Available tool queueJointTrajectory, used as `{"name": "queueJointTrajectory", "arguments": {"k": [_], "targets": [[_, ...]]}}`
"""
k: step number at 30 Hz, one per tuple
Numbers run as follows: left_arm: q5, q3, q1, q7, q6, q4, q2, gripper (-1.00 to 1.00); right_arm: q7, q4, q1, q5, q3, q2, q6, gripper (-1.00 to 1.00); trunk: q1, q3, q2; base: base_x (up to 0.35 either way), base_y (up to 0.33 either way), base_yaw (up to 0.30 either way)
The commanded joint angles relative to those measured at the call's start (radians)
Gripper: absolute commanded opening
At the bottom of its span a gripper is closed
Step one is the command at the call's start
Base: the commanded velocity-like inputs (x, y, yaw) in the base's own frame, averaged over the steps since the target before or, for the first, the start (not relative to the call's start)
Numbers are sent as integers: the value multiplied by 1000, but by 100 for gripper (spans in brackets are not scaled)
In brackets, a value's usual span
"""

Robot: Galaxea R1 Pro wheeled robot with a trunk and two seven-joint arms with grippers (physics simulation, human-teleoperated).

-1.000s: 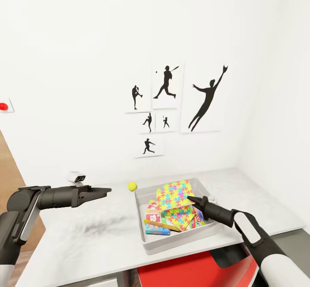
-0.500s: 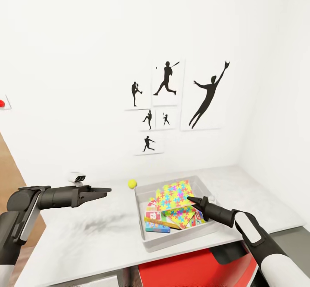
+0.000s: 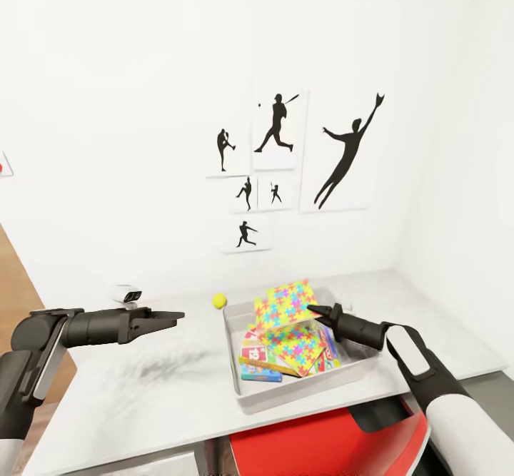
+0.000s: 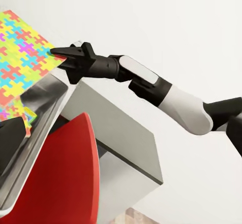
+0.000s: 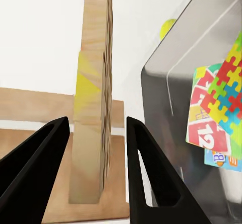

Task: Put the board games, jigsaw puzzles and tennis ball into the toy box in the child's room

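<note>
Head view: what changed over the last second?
The top puzzle tipped up, and its far corner now stands above the box rim. The right gripper rose slightly, its tip at the puzzle's edge. The whole picture shifted a little, which is camera motion. The left gripper, the ball beside the box and the other toys inside it stayed put.

The table (image 3: 143, 397) bears the toy box (image 3: 300, 395), tennis ball (image 3: 219, 300).

Right claw (image 5: 96, 158) closed on the top puzzle's edge; toy box (image 5: 171, 78) beside, jigsaw puzzles (image 5: 224, 90) inside, tennis ball (image 5: 167, 28) beyond.
</note>
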Motion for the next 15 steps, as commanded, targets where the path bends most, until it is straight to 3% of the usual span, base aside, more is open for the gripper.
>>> {"name": "queueJointTrajectory", "arguments": {"k": [1, 8, 15], "targets": [[-1, -1, -1, -4, 11, 0, 0, 100, -3, 2, -10, 4, -4, 0, 4, -100, 1, -4, -2, 0, 0, 0], [-1, 0, -1, -4, 11, 0, 1, 100, -68, 6, -26, 3, -48, 1, 8, -100, 1, -15, -2, 0, 0, 0], [-1, 0, -1, -4, 11, 0, 1, 100, -116, 6, -29, 3, -57, 8, 9, -100, 1, -27, -2, 0, 0, 0]]}}
